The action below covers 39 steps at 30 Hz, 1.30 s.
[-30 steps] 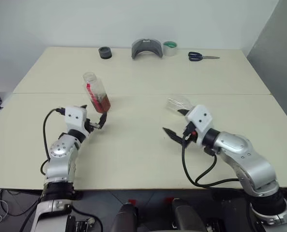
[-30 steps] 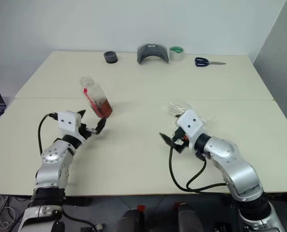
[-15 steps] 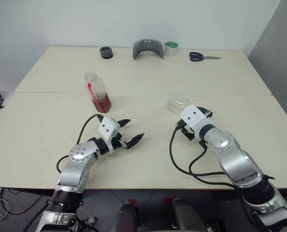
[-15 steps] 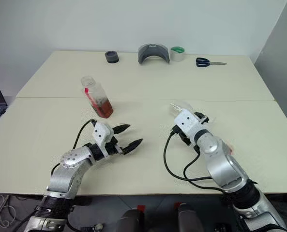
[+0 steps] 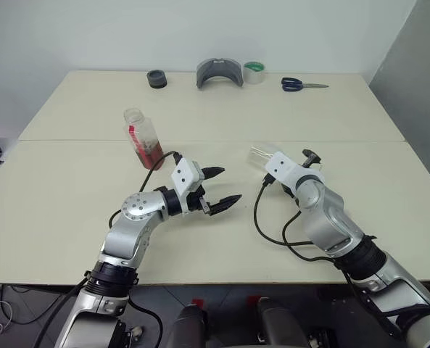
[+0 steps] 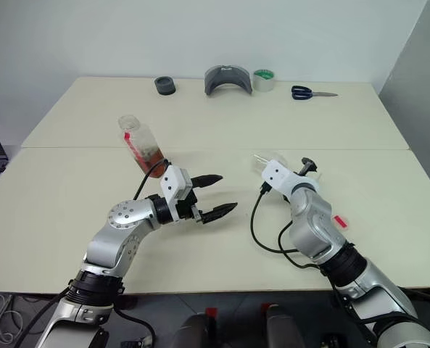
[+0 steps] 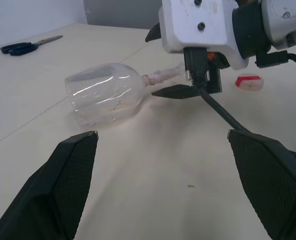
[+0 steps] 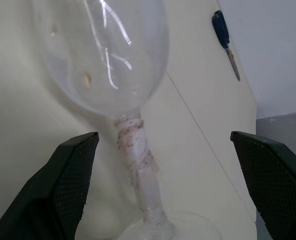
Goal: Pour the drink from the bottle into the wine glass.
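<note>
Wine glass (image 7: 105,95) lying on side, right hand (image 8: 160,185) spread astride stem, left hand (image 5: 218,187) wide, empty

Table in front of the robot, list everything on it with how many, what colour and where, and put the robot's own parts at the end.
table: one, cream, seam running across it.
bottle: one, clear, uncapped, red strip label, reddish-brown drink low inside; standing left of centre.
wine glass: one, clear, lying on its side right of centre.
red cap: one, on the table near the right arm.
black roll: one, far edge, left.
grey curved holder: one, far edge, centre.
tape roll: one, green-topped, beside the holder.
scissors: one pair, blue handles, far edge, right.
left gripper: black jaws open, mid-table.
right gripper: black jaws open, either side of the glass stem.
</note>
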Available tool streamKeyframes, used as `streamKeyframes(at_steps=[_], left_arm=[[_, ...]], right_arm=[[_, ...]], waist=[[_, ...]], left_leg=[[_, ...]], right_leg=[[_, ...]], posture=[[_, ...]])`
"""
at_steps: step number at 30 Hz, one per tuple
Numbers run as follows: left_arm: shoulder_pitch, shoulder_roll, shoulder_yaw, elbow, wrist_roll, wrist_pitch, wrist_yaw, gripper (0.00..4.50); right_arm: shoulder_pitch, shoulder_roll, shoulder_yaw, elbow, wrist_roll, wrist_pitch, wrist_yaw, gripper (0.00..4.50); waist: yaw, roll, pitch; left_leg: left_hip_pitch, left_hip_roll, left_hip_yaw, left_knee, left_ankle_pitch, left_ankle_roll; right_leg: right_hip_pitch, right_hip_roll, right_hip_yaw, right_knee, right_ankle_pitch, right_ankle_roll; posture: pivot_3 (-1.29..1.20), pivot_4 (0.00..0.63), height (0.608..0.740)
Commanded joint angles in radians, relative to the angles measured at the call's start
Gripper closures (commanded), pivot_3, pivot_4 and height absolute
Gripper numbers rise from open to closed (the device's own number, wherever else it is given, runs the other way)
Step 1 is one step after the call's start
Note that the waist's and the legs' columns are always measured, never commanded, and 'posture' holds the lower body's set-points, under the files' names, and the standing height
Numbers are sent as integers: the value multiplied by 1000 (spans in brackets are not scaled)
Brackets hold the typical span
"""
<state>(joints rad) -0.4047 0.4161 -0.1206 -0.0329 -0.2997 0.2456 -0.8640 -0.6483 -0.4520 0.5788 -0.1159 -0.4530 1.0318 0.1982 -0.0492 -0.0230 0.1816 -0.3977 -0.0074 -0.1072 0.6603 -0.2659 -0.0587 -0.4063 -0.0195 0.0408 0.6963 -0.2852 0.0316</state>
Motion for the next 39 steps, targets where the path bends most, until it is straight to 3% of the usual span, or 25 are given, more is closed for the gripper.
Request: streamKeyframes(at_steps=[1, 5, 8, 18, 19, 23, 27, 29, 34, 39], left_arm=[[-8, -7, 4, -22, -3, -16, 0, 32], [-2, -15, 0, 1, 6, -42, -5, 32], [9, -24, -5, 15, 16, -67, -7, 0], [17, -35, 1, 80, 35, -137, -11, 0], [19, -34, 1, 82, 37, -142, -12, 0], [24, -28, 5, 81, 35, -150, -15, 0], [30, -18, 18, 57, -2, -95, -35, 0], [33, -6, 28, 33, -42, -40, -59, 0], [26, 53, 81, -26, -177, 146, -115, 0], [12, 137, 132, -32, -241, 235, -164, 0]], right_arm=[[-33, 9, 5, 8, -38, -18, 20, 0], [-55, 27, 3, 48, -47, -36, 51, 0], [-69, 42, -5, 79, -45, -46, 75, 572], [-96, 72, -60, 160, -29, -99, 121, 4076], [-102, 75, -77, 158, -22, -100, 125, 4250], [-114, 103, -155, 132, 10, -87, 141, 4256], [-170, 291, -560, 149, 266, -113, 77, 4257], [-167, 332, -676, 197, 355, -201, 63, 4257], [-132, 358, -763, 322, 449, -339, 28, 4257], [-53, 400, -724, 302, 481, -424, 18, 4258]], waist=[[0, 0, 0], [-2, 0, 0], [-2, 0, 0], [-5, 0, 0], [-5, 0, 0], [-6, 0, 0], [-13, 0, 0], [-11, 0, 0], [-4, 0, 0], [-11, 1, 1]], left_leg=[[0, 0, 0, 0, 0, 0], [0, 0, 0, 0, 0, 0], [0, 0, 0, 0, 0, 0], [0, 0, 0, 0, 0, 0], [0, 0, 0, 0, 0, 0], [0, 0, 0, 0, 0, 0], [1, 1, 0, 0, 0, 0], [1, 1, 0, -1, 0, 0], [0, 0, -1, 0, 0, 0], [1, 0, 0, -1, 0, 0]], right_leg=[[0, 0, 0, 0, 0, 0], [0, 0, 0, 0, 0, 0], [0, 0, 0, 0, 0, 0], [0, 0, 0, 0, 0, 0], [0, 0, 0, 0, 0, 0], [0, 0, 0, 0, 0, 0], [0, 1, 0, 1, 0, 0], [0, 1, 0, 1, 0, 0], [0, -1, 0, 1, 0, 0], [0, 1, 0, 1, 0, 0]], posture=[[0, 150, 740], [0, 150, 740], [0, 150, 740], [0, 150, 740], [0, 150, 740], [0, 150, 740], [0, 150, 740], [0, 150, 740], [0, 150, 740], [0, 150, 740]])
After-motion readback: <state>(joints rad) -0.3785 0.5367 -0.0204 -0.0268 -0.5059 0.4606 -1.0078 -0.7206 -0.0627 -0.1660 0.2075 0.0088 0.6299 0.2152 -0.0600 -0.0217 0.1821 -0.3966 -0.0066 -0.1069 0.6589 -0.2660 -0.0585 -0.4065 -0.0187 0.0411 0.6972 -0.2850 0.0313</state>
